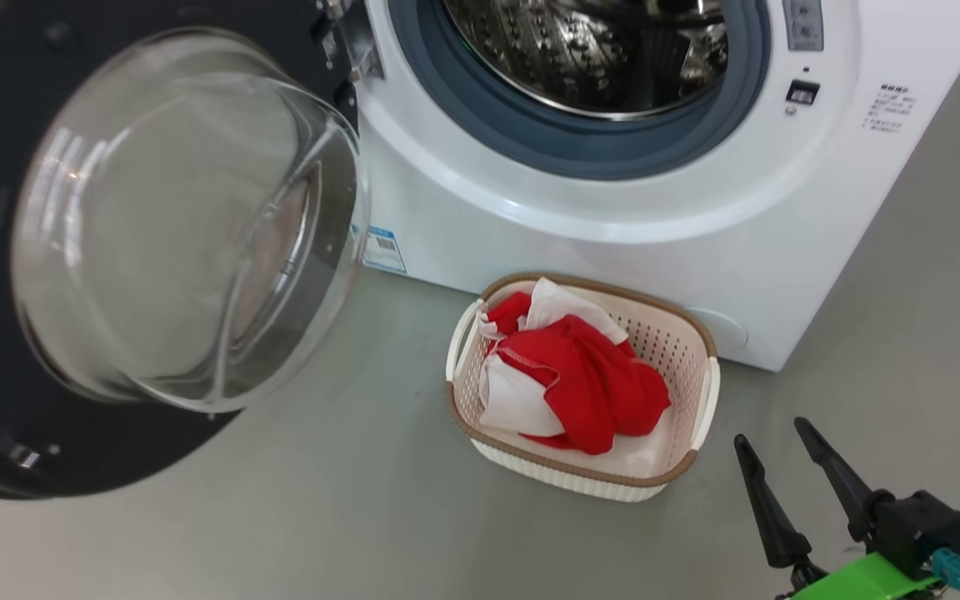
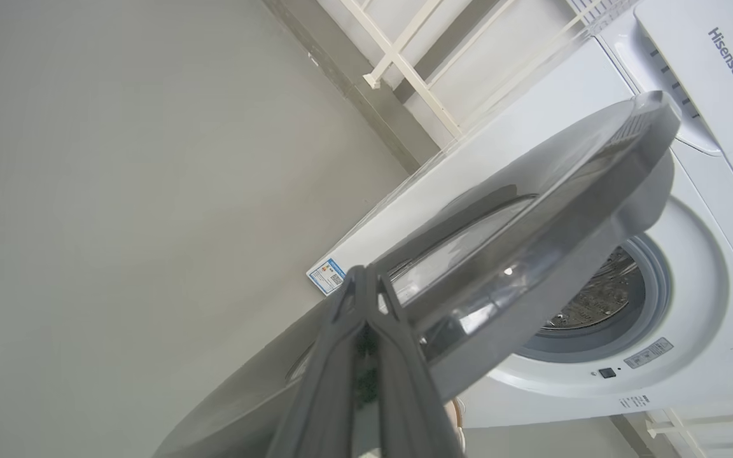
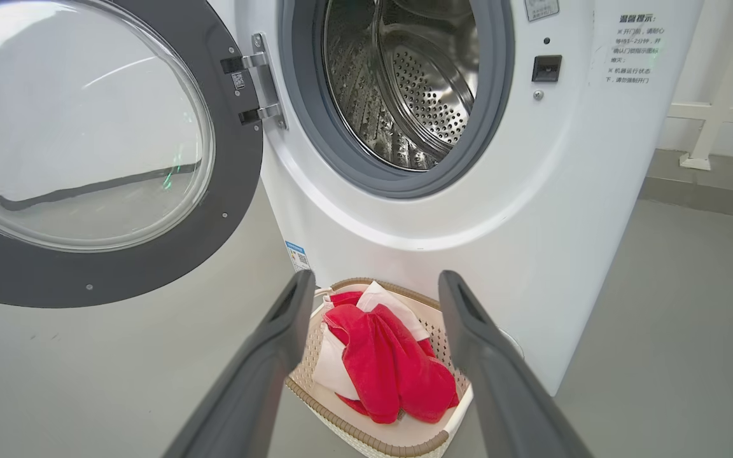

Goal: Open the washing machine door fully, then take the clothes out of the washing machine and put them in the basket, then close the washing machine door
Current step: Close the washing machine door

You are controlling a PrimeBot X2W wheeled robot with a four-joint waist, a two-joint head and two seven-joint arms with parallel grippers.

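Glossy black rim, bulging clear bowl — the washing machine door [image 1: 180,225] hangs wide open. Red-and-white clothes [image 1: 580,375] fill the cream basket [image 1: 701,392] just before the washing machine [image 1: 630,242]. Right gripper [image 1: 770,432] spread, empty; left gripper [image 2: 365,272] pressed together beside the door's rim.

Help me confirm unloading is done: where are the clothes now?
In the head view, the clothes lie in the basket on the floor, right of centre, just before the washing machine.

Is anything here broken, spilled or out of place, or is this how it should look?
Nothing stands out. The washing machine door hangs open, the drum looks empty as far as it shows, and the clothes lie bunched inside the basket on the floor, with nothing spilled around it.
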